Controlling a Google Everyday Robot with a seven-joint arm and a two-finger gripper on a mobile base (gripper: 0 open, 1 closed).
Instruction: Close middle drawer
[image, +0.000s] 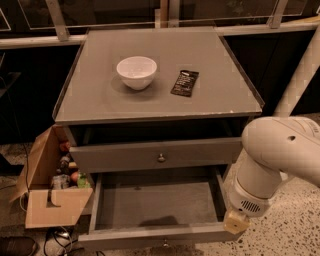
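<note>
Plainly, one white bowl (136, 71) and one dark packet (184, 83), its print unreadable, sit atop the cabinet (215, 95), while the middle drawer (157, 206) stands pulled far out below, the gripper (236, 221) at its front right corner, grasp state indiscernible.

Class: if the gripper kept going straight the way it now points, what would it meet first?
Probably the front corner of the open middle drawer. The gripper, low beside that corner, points down at it, though depth is unclear.
</note>
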